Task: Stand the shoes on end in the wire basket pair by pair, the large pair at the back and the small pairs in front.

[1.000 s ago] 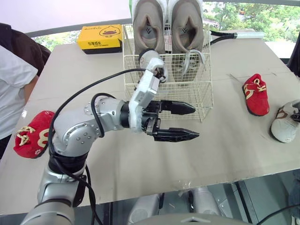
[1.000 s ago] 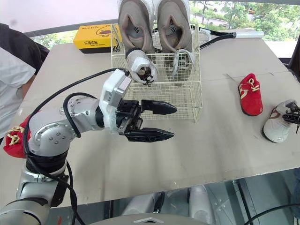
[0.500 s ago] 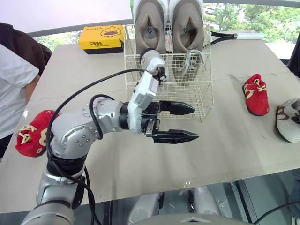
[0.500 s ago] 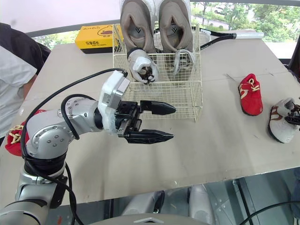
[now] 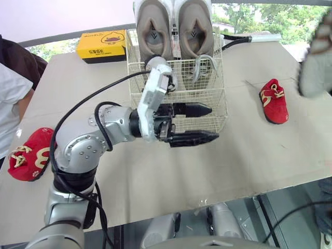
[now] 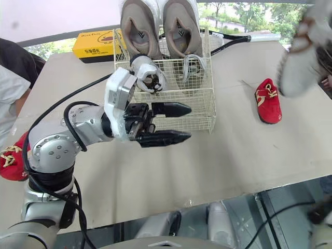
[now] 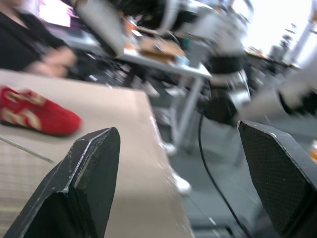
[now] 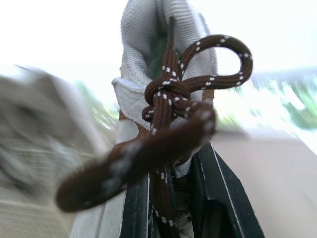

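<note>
Shoes of the large pair (image 5: 174, 26) stand on end at the back of the wire basket (image 5: 219, 101), a small grey shoe (image 6: 148, 75) before them. We see our left gripper (image 5: 211, 123) spread empty before the basket; our right gripper (image 8: 173, 193) clamps a laced shoe (image 5: 316, 62) aloft. A red shoe (image 5: 272, 101) lies right of the basket.

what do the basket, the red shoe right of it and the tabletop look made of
Basket: thin metal wire, probably with a cream coating, judging by the open, regular grid. Red shoe: soft fabric, perhaps felt or velvet; matte, with pale laces. Tabletop: looks like brown cardboard or fibreboard; flat, dull, no shine.
</note>
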{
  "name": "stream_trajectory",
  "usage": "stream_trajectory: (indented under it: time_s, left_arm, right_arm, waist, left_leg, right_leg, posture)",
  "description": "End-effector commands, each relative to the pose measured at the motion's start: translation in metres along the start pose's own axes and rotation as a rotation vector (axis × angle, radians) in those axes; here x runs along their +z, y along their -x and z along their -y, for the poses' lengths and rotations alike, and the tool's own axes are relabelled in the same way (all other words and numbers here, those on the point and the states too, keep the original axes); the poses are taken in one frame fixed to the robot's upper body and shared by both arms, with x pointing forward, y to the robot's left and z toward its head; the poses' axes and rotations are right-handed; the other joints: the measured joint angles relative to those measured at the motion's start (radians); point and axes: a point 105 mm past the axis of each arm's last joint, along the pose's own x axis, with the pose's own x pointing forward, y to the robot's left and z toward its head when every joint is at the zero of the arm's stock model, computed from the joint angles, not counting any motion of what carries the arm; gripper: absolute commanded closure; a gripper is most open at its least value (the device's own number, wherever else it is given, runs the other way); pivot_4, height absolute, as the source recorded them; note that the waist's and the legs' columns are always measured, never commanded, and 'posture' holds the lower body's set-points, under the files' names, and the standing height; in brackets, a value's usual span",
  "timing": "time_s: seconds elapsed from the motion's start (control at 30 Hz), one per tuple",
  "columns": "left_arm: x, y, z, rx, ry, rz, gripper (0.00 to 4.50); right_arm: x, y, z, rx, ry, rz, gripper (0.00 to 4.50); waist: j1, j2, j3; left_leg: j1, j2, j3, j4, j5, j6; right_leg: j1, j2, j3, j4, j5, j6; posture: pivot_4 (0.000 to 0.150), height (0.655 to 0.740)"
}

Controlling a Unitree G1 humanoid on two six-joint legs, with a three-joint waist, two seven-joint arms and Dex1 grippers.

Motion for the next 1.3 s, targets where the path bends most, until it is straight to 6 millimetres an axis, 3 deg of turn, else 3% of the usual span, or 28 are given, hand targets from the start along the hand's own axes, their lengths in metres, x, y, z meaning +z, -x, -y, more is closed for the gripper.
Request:
stream_trajectory:
  time_s: [0.03,0.2,0.3,0.37,0.47,0.6,0.8,0.9,1.03,1.07,1.13,1.3]
  left_arm:
    - [0.022,0.017,0.004,0.094,-0.105,0.132,0.37]
    - [0.018,0.06,0.009,0.278,-0.15,0.146,0.37]
    - [0.011,0.08,0.01,0.405,-0.226,0.117,0.37]
    - [0.01,0.088,0.007,0.464,-0.241,0.121,0.37]
    - [0.012,0.095,0.003,0.527,-0.266,0.136,0.37]
    - [0.01,0.104,0.003,0.575,-0.278,0.139,0.37]
    - [0.001,0.111,0.011,0.549,-0.278,0.095,0.37]
    - [-0.003,0.11,0.015,0.518,-0.259,0.079,0.37]
    - [-0.006,0.113,0.017,0.501,-0.241,0.064,0.37]
    - [-0.007,0.113,0.017,0.498,-0.237,0.062,0.37]
    - [-0.008,0.114,0.017,0.495,-0.23,0.061,0.37]
    - [-0.014,0.119,0.01,0.542,-0.193,0.071,0.37]
  right_arm:
    - [-0.008,-0.034,-0.035,0.062,-0.002,0.074,4.47]
    - [-0.027,-0.082,-0.049,-0.018,0.148,0.218,4.47]
    - [-0.046,-0.097,-0.059,-0.045,0.257,0.288,4.47]
    - [-0.055,-0.1,-0.067,-0.033,0.309,0.326,4.47]
    - [-0.09,-0.096,-0.074,-0.05,0.396,0.329,4.47]
    - [-0.138,-0.092,-0.087,-0.034,0.417,0.298,4.47]
    - [-0.186,-0.083,-0.092,-0.003,0.388,0.218,4.47]
    - [-0.189,-0.08,-0.083,-0.023,0.332,0.211,3.55]
    - [-0.175,-0.072,-0.078,0.0,0.311,0.235,1.61]
    - [-0.173,-0.068,-0.08,0.028,0.29,0.23,1.35]
    - [-0.165,-0.062,-0.082,0.064,0.283,0.226,0.19]
    - [-0.147,-0.041,-0.079,0.144,0.238,0.151,0.08]
  waist:
    - [0.002,0.0,0.0]
    - [0.001,0.0,0.0]
    - [-0.005,0.0,0.0]
    - [-0.003,0.0,0.0]
    - [0.0,0.0,0.0]
    - [-0.012,-0.001,-0.002]
    - [-0.026,-0.003,-0.004]
    - [-0.025,-0.005,-0.005]
    - [-0.022,-0.005,-0.006]
    - [-0.019,-0.005,-0.006]
    - [-0.018,-0.005,-0.006]
    - [-0.017,-0.003,-0.005]
  left_leg:
    - [0.0,0.0,0.001,0.0,0.0,0.0]
    - [-0.005,0.0,0.0,0.0,0.0,0.0]
    - [-0.004,0.0,0.005,-0.001,0.0,0.0]
    - [-0.004,0.0,0.005,-0.002,0.0,0.0]
    - [-0.003,0.0,0.004,-0.002,0.0,0.0]
    - [0.0,0.0,0.006,-0.003,0.0,0.0]
    - [0.002,0.001,0.005,-0.004,0.0,0.0]
    - [0.013,0.001,0.006,-0.009,0.0,0.0]
    - [0.018,0.003,0.007,-0.012,0.0,0.0]
    - [0.018,0.003,0.007,-0.012,0.0,0.0]
    - [0.017,0.003,0.007,-0.012,0.0,0.0]
    - [0.015,0.003,0.007,-0.015,0.0,0.0]
  right_leg:
    - [0.0,0.001,0.001,0.0,0.0,0.0]
    - [-0.006,0.003,-0.005,-0.001,0.0,0.0]
    - [-0.007,0.001,-0.008,-0.001,0.0,0.0]
    - [-0.008,0.001,-0.009,-0.001,0.0,-0.001]
    - [-0.008,0.001,-0.01,-0.001,0.001,-0.001]
    - [-0.007,0.003,-0.007,0.0,0.002,-0.004]
    - [-0.006,0.004,-0.006,0.0,0.004,-0.006]
    - [0.002,0.006,-0.004,-0.002,0.004,-0.006]
    - [0.005,0.007,-0.002,-0.001,0.004,-0.006]
    - [0.005,0.007,-0.002,-0.001,0.004,-0.006]
    - [0.005,0.007,-0.003,-0.002,0.004,-0.006]
    - [0.002,0.006,-0.002,-0.004,0.004,-0.006]
  posture:
    - [0.15,0.74]
    - [0.15,0.74]
    - [0.15,0.74]
    - [0.15,0.74]
    - [0.15,0.74]
    - [0.15,0.74]
    - [0.15,0.74]
    - [0.15,0.74]
    - [0.15,0.74]
    - [0.15,0.74]
    - [0.15,0.74]
    - [0.15,0.74]
